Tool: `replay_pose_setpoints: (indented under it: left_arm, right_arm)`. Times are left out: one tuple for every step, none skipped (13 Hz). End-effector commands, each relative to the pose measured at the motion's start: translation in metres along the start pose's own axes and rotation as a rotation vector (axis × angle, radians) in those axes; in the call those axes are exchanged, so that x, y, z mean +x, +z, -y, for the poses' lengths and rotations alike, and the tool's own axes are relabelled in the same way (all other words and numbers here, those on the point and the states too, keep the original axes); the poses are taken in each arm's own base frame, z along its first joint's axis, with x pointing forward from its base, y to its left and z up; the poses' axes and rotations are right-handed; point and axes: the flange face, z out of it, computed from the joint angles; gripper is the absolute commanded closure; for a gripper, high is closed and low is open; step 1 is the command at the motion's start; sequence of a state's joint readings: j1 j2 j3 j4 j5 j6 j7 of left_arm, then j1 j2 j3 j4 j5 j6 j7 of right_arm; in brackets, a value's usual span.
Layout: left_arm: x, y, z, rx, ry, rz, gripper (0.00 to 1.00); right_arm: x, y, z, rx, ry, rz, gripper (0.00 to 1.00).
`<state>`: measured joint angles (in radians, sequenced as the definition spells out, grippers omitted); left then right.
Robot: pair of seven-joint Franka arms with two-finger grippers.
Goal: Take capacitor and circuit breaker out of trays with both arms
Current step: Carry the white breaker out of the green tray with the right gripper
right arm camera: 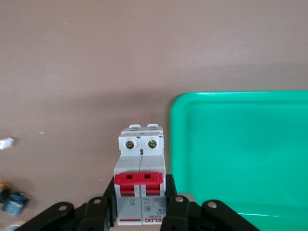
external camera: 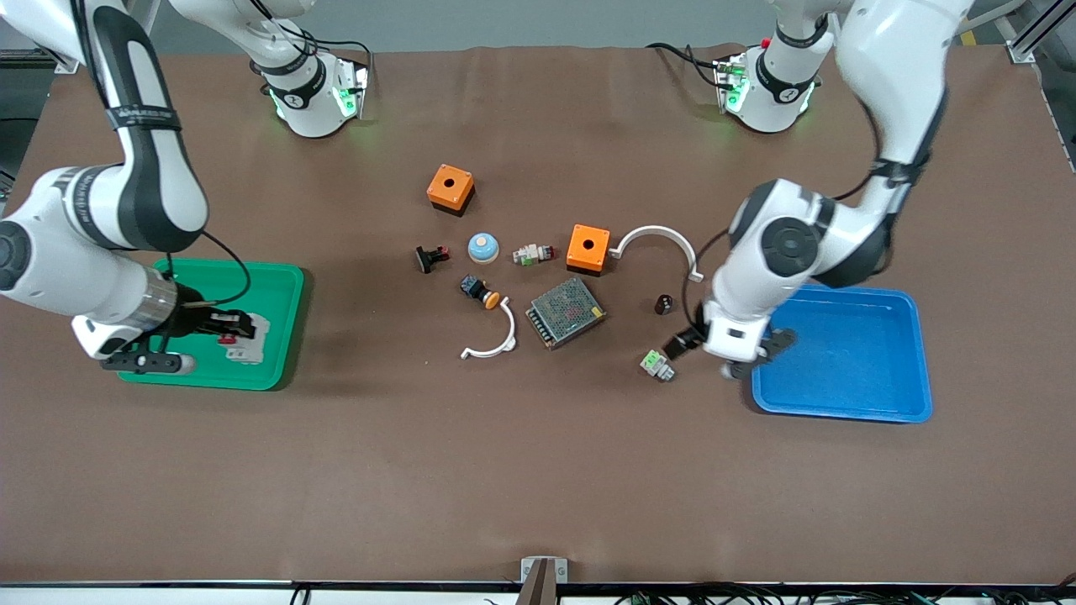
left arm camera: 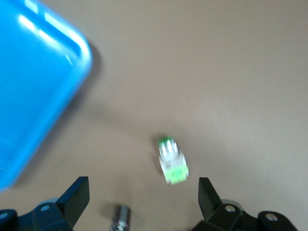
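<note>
The capacitor (external camera: 663, 304), a tiny black cylinder, lies on the brown table between the orange box and the blue tray (external camera: 843, 357). In the left wrist view the capacitor (left arm camera: 120, 219) shows low between the fingers. My left gripper (external camera: 744, 357) hangs open and holds nothing, over the table at the blue tray's (left arm camera: 29, 96) edge. The same gripper (left arm camera: 143, 187) shows its fingers spread wide. The breaker (external camera: 244, 340), a white-grey block with red levers, is held over the green tray (external camera: 277, 286). My right gripper (external camera: 227, 334) is shut on the breaker (right arm camera: 141, 190), one finger on each side.
A small white part with a green face (external camera: 656, 364) (left arm camera: 172, 166) lies close to the left gripper. Mid-table lie two orange boxes (external camera: 450, 188) (external camera: 588, 248), a metal mesh box (external camera: 566, 313), two white curved clips (external camera: 492, 340) (external camera: 656, 239) and small switches and buttons.
</note>
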<state>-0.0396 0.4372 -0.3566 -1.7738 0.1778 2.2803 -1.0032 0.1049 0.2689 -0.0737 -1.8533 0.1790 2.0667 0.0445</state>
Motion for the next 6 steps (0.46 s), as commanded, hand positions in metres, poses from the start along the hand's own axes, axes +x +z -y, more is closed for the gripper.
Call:
replay_pose_setpoints:
  left_arm:
    - [0.073, -0.058, 0.027, 0.033, 0.047, -0.053, 0.00]
    - [0.092, -0.075, 0.038, 0.036, 0.077, -0.063, 0.00]
    - [0.117, -0.092, 0.059, 0.044, 0.099, -0.072, 0.00]
    - [0.133, -0.107, 0.073, 0.046, 0.127, -0.081, 0.00]
    - [0.141, -0.124, 0.084, 0.056, 0.150, -0.088, 0.00]
    - [0.147, -0.140, 0.096, 0.071, 0.175, -0.086, 0.00]
  right_arm:
    - [0.004, 0.015, 0.059, 0.013, 0.076, -0.027, 0.97]
    - [0.004, 0.030, 0.082, 0.011, 0.104, -0.042, 0.97]
    - [0.001, 0.050, 0.109, 0.007, 0.118, -0.053, 0.97]
    - [-0.002, 0.068, 0.131, 0.006, 0.140, -0.064, 0.97]
    - [-0.007, 0.086, 0.153, 0.004, 0.163, -0.070, 0.97]
    - [-0.016, 0.108, 0.177, -0.005, 0.161, -0.070, 0.97]
